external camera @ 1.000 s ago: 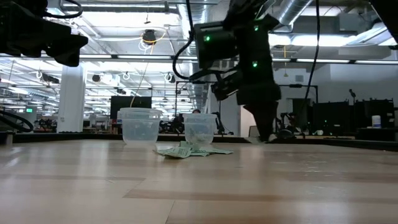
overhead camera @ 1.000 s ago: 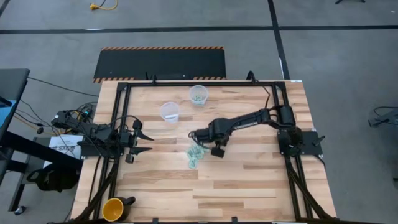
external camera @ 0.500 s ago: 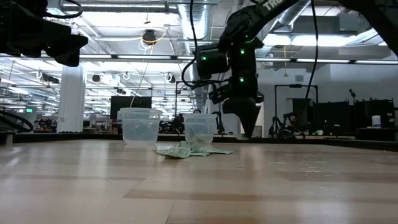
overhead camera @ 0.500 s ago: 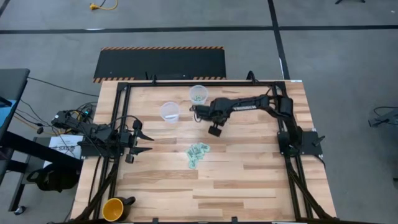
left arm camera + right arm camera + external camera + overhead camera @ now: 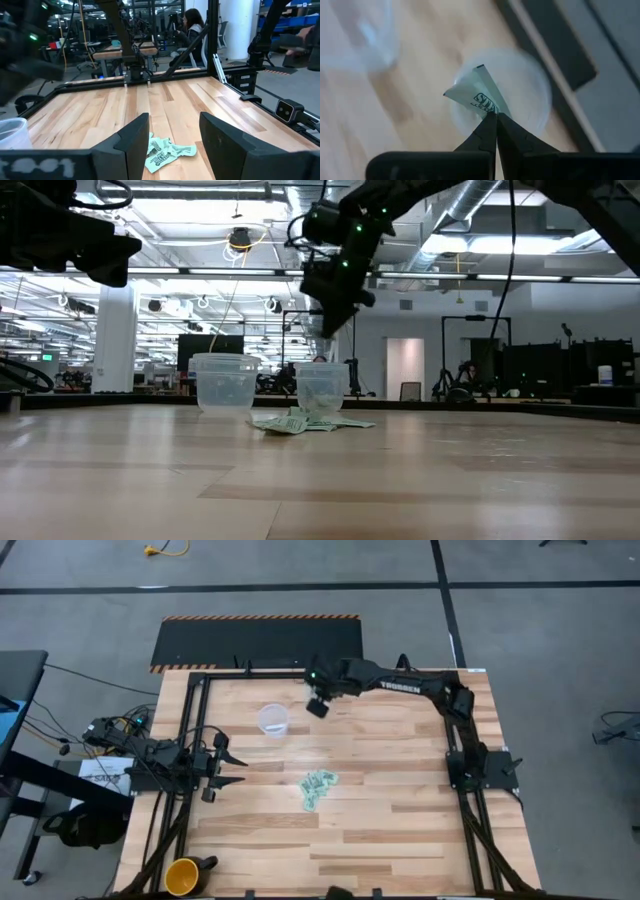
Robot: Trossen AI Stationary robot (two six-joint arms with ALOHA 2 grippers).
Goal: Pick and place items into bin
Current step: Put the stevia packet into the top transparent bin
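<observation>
Overhead, crinkly mint-green wrapped piece [image 5: 479,93]

Far cup [image 5: 500,95] blurred; hidden under right arm [image 5: 400,686] overhead.

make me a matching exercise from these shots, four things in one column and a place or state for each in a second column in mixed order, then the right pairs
Things
1. right gripper
2. left gripper
3. loose pile of packets
4. yellow cup

Places or states
A. lying on the wood near the middle of the table
B. open, holding nothing, at the table's left edge
C. standing at the table's near left corner
D. shut on one packet, above a clear cup at the far edge

Pairs: 1-D, 2-B, 3-A, 4-C
</observation>
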